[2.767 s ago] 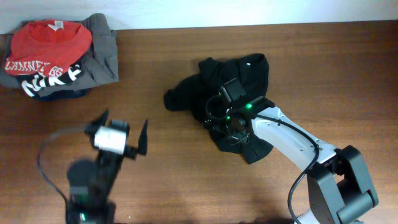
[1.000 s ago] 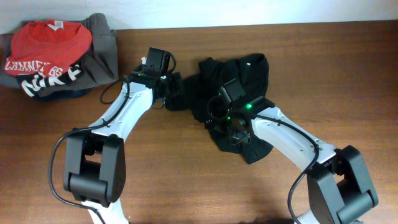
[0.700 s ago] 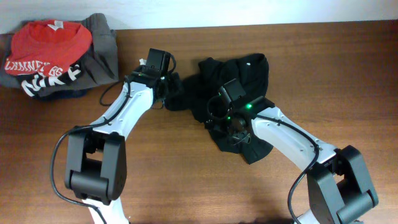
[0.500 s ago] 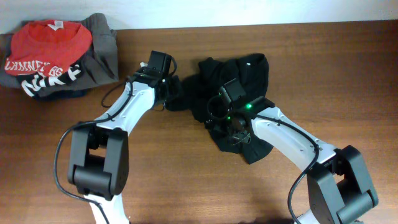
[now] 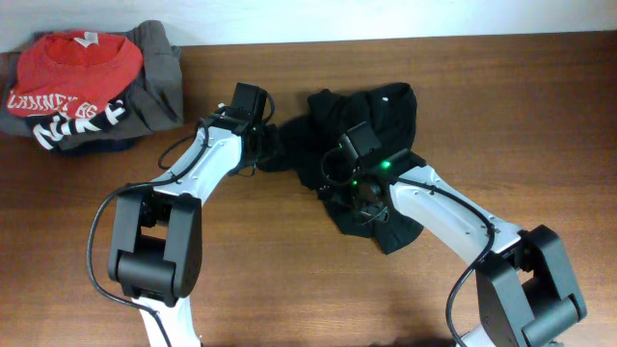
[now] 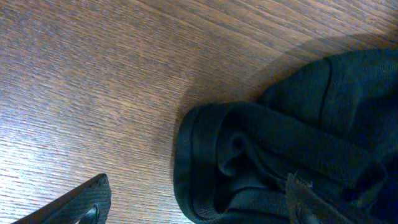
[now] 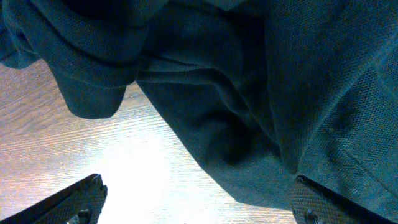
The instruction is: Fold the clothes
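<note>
Looking from overhead, we find the crumpled black soft fabric garment (image 5: 381,111) on the brown wooden desk (image 5: 501,87). Left wrist view: our left hand (image 6: 193,208) gapes, empty, straddling the hem (image 6: 189,155), apparently to pinch it. Right wrist view: our right hand (image 7: 196,208) hangs released just above the cloth.

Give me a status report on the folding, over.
Both open: left gripper at black garment's left edge, right gripper over its middle. Garment crumpled, not yet folded. A clothes pile sits far left, apart.
</note>
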### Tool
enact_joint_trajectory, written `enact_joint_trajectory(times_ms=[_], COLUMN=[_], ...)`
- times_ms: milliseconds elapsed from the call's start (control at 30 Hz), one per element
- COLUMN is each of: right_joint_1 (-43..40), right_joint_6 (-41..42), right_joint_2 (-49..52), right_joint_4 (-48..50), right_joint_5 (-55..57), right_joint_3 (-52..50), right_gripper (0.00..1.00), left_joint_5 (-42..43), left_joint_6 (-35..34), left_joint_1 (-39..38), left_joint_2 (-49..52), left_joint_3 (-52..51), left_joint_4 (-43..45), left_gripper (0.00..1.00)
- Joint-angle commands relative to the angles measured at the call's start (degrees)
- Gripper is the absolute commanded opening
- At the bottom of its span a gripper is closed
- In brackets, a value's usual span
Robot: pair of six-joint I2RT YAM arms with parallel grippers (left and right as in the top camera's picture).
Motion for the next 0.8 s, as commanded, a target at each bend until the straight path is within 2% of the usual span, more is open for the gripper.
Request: enact_joint_trajectory(times_ms=[0,333,667,700,767], right_joint_1=[0.4,0.4,0.4,0.4,0.4], right_joint_6=[0.3,0.3,0.3,0.3,0.3], right_joint_2=[0.3,0.3,0.3,0.3,0.3], right_joint_4=[0.1,0.0,-0.1,-0.1,-0.1], right_joint_5=[1.2,1.2,1.7,1.7,1.9], right_joint_3=[-0.2,-0.2,-0.2,-0.2,-0.2], right_gripper=[0.98,0.99,0.99,0.99,0.99], left_joint_5=[-0.3,0.3,0.3,0.3,0.0], left_joint_6=[-1.8,-1.8,-1.9,-1.9,-1.8], left_joint_1=[0.0,0.0,0.0,0.0,0.2], left_joint_2=[1.7,4.3,4.3,4.3,4.3], left_joint_3=[0.9,1.1,1.3,1.4,2.5], left_joint_4=[-0.2,-0.5,-1.8,-1.9,-3.2], left_gripper=[0.89,0.89,0.43,0.37,0.13])
